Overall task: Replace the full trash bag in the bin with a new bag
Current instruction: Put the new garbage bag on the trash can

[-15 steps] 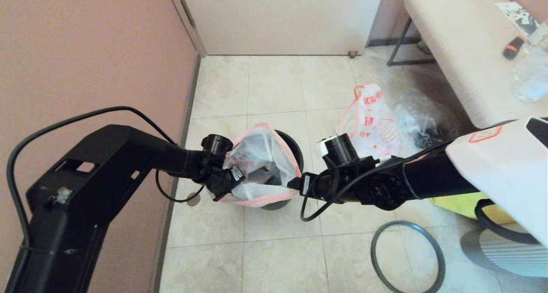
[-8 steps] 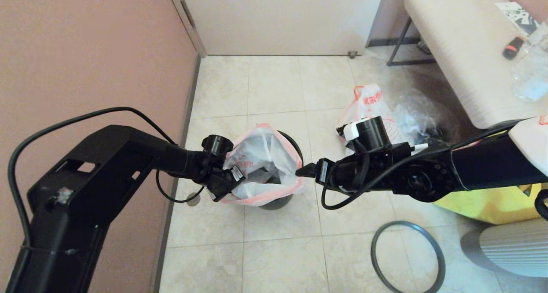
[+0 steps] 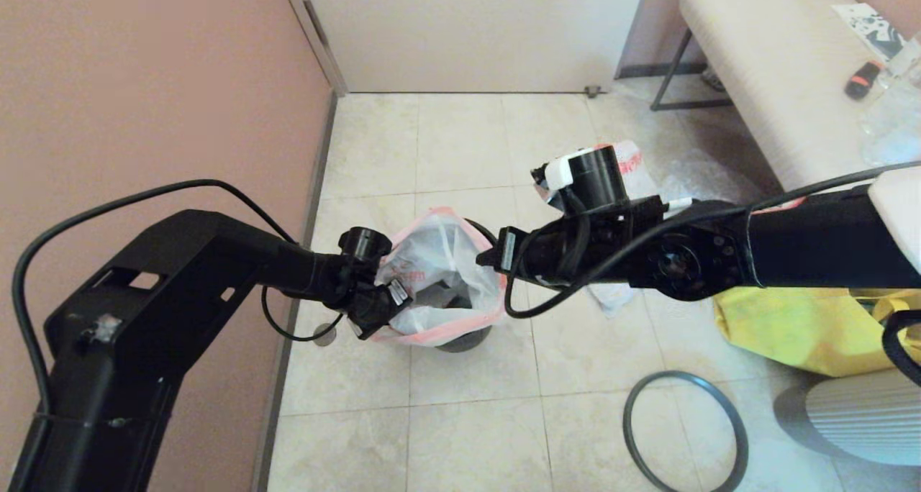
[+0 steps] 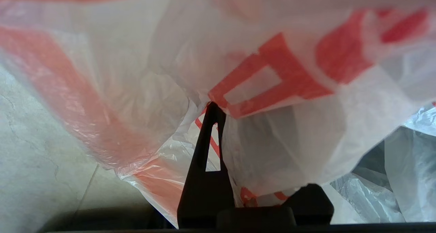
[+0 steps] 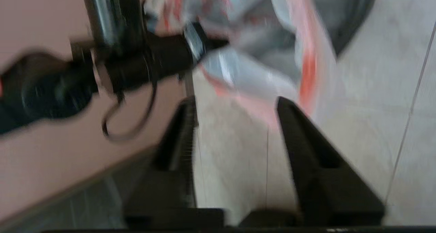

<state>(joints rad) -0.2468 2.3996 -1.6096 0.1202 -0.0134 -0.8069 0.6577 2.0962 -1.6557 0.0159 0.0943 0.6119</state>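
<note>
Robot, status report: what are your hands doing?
Left gripper shut on new bag at bin. Right gripper open, at bag's right edge. Ring on floor.

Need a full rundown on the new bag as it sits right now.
The new bag is thin, white, translucent plastic with a pink-red band along its mouth and sparse orange-red print. It sits in the bin, crumpled and billowing, mouth open; the band droops over the near rim while the far-right rim is bare. The left gripper pinches the film at its left edge. The right gripper, jaws apart, is at its right edge with nothing between them.
</note>
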